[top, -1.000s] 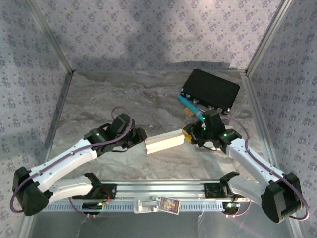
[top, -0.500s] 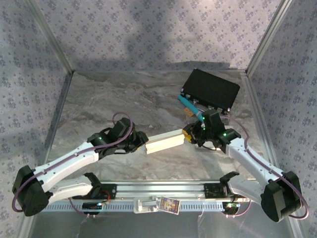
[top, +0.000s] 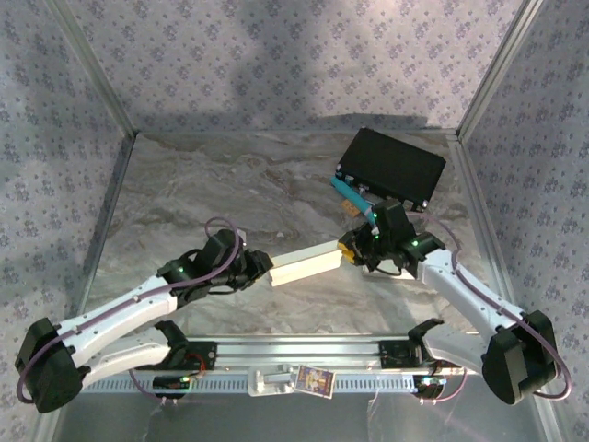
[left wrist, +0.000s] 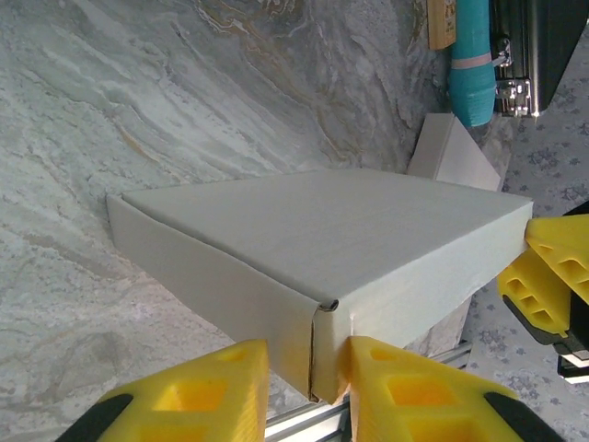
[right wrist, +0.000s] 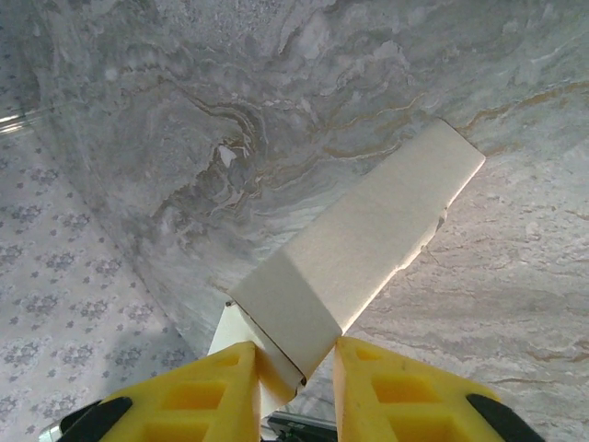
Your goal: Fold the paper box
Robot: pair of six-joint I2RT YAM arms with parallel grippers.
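The left fingers (left wrist: 207,396) are closed in on the near end of the paper box (left wrist: 322,230), one yellow pad on each side of its corner seam, so that they pinch the folded edge between them. The right fingers (right wrist: 396,396) grip the opposite end in the same way, both pads pressed against the narrow end of the box with a loose flap poking out beside them. Seen from above, the box lies as a long pale bar across the middle of the marbled surface (top: 202,184), slanting slightly up toward the right, spanned between the two arms, which reach in from the left and right near corners. Whether it rests on the surface or hangs just above it cannot be told. Just behind the right arm's wrist lies a teal-handled tool (top: 352,196), and beyond that a black case (top: 391,166) sits at an angle in the far right corner, near the patterned wall (top: 276,55).
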